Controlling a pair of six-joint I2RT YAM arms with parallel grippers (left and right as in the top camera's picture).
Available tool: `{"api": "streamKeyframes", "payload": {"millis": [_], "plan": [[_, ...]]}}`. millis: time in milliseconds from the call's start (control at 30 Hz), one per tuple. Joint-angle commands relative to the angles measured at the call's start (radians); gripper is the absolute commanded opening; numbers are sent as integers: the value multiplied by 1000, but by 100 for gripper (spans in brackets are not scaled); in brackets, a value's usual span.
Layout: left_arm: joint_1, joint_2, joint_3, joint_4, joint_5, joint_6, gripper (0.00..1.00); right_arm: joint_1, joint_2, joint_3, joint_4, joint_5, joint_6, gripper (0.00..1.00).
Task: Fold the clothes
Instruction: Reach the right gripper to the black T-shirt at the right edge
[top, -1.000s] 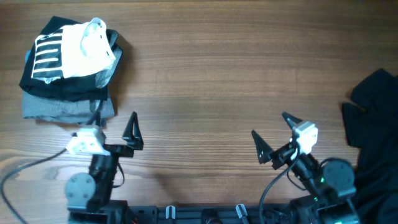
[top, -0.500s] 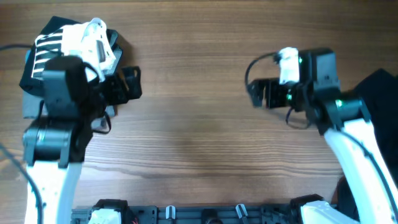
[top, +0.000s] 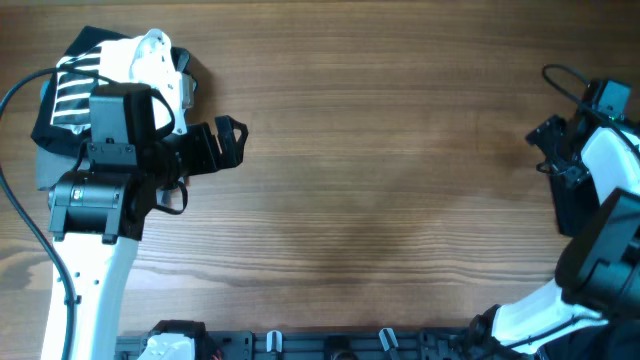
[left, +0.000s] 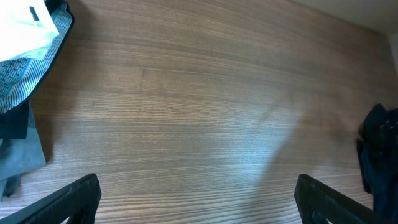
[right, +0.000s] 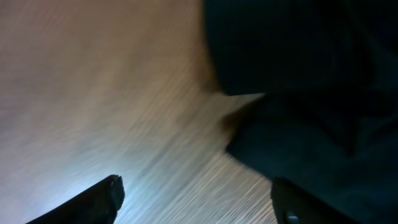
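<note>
The black T-shirt lies crumpled at the table's right edge. It fills the upper right of the blurred right wrist view (right: 311, 74) and shows as a dark heap at the right edge of the left wrist view (left: 380, 155). In the overhead view (top: 572, 208) the right arm hides most of it. My right gripper (top: 545, 150) (right: 199, 202) is open and empty, just left of the shirt's edge. My left gripper (top: 226, 145) (left: 196, 202) is open and empty over bare wood, far from the shirt.
A stack stands at the far left: a black garment with white stripes and print (top: 80, 85) on a grey folded garment (top: 60, 172), also in the left wrist view (left: 18, 56). Wooden table (top: 380, 150) spans between the arms.
Both arms left their rest pose at the front edge. The right gripper swung right to the black T-shirt. The left arm rose beside the stack and barely moved in the last half second.
</note>
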Motion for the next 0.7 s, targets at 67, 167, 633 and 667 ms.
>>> {"api": "streamKeyframes", "payload": {"millis": [67,167,633,667], "plan": [[-3,2,20,-4,20,5,100,-32,133,14,28,130,26,77],[-3,2,20,-11,20,5,100,-31,182,13,47,91,26,56],[-2,-27,58,-49,-259,10,100,557,13,14,165,-471,-211,4],[-2,-35,72,-52,-288,10,100,635,3,15,173,-471,-211,4]]}}
